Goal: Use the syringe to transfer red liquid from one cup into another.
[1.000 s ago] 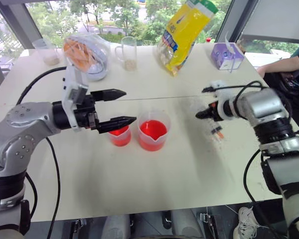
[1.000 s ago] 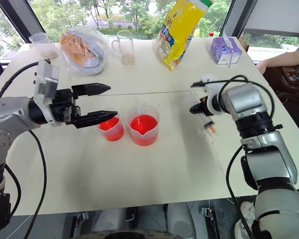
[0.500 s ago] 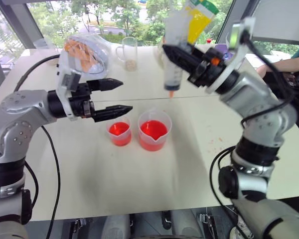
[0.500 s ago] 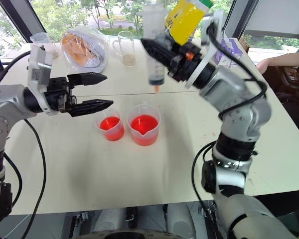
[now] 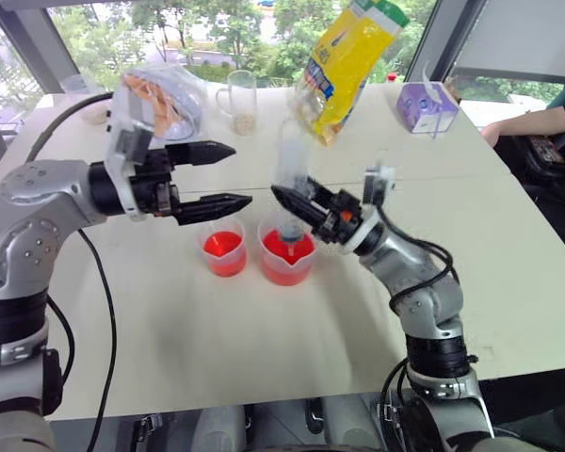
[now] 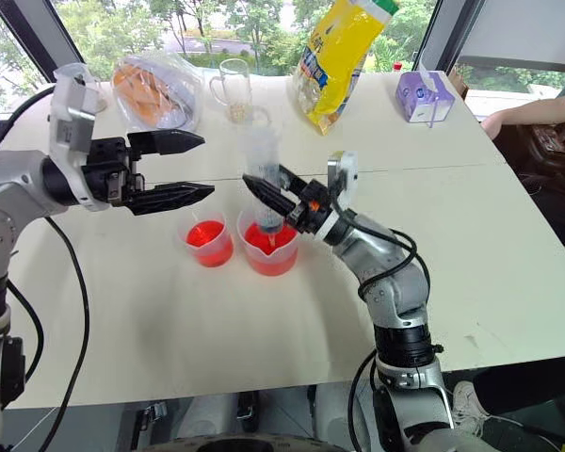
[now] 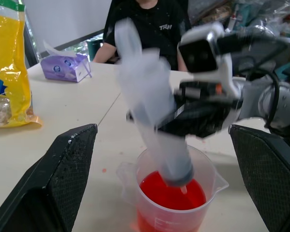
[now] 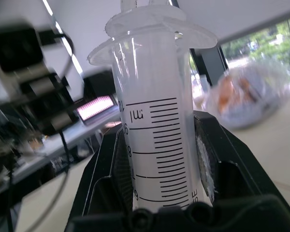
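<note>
We see left gripper (image 5: 228,176) fingers spread, empty, hovering above smaller cup (image 5: 224,253) near table (image 5: 264,348) centre. Spouted cup (image 5: 287,256) just beside it, to its right, both holding red liquid (image 5: 282,250). Right gripper (image 5: 294,207) clamped on syringe (image 5: 292,179), upright, tip down inside spouted cup.

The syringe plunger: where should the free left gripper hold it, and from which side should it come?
Probably the plunger top above the syringe flange, approached from the robot's left: the right gripper already clamps the barrel, tip down in the spouted cup, and the open left gripper already faces it.
</note>
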You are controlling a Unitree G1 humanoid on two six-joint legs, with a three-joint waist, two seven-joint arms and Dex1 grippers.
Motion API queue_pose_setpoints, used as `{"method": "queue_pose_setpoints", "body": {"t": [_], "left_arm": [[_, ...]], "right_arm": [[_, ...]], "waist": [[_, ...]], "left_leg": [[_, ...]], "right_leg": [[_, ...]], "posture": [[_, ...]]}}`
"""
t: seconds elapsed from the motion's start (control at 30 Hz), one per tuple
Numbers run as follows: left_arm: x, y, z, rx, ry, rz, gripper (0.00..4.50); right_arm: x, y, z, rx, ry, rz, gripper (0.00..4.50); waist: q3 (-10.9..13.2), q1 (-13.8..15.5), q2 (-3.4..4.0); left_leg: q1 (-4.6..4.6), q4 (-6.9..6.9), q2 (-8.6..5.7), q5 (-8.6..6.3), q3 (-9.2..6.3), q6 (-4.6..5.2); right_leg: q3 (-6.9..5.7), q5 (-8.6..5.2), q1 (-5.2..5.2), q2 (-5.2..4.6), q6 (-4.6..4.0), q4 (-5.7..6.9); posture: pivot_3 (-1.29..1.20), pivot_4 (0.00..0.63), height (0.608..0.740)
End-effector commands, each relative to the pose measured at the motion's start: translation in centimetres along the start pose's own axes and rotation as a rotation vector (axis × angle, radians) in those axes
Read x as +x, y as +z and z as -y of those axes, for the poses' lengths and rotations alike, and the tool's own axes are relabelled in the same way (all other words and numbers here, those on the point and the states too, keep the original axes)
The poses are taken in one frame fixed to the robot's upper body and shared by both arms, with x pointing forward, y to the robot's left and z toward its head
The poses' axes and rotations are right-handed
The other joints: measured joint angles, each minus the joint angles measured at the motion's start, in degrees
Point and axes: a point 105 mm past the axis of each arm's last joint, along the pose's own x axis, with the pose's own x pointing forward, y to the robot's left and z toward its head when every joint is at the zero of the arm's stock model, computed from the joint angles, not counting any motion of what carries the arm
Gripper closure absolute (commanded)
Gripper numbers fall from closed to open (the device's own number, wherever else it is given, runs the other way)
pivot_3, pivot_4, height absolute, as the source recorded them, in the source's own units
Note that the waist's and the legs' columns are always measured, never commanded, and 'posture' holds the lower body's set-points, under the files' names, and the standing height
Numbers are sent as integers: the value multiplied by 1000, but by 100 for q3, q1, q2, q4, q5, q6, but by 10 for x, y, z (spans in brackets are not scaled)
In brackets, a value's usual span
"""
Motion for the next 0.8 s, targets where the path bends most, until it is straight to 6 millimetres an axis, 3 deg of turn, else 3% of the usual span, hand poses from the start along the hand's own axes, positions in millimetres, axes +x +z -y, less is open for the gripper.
{"method": "queue_pose_setpoints", "body": {"t": [0.03, 0.4, 0.8], "left_arm": [[3, 12, 3, 42, -12, 27, 0], [15, 8, 0, 28, -20, 54, 0], [27, 4, -3, -25, -43, 97, 0]], "right_arm": [[-1, -2, -5, -94, 30, -11, 3110], [-7, -18, -6, -191, 61, -101, 3110], [-10, -19, -11, -218, 99, -129, 3110]], "waist": [[0, 4, 0], [-2, 7, -2], [-3, 10, -5]], "left_leg": [[0, 0, 0, 0, 0, 0], [6, 0, 0, 2, -1, -4], [10, 1, 1, 3, -3, -5]], "right_leg": [[0, 0, 0, 0, 0, 0], [0, 0, 7, 1, 0, 0], [0, 0, 11, 3, 0, 1]], "posture": [[0, 150, 740], [0, 150, 740], [0, 150, 740]]}}
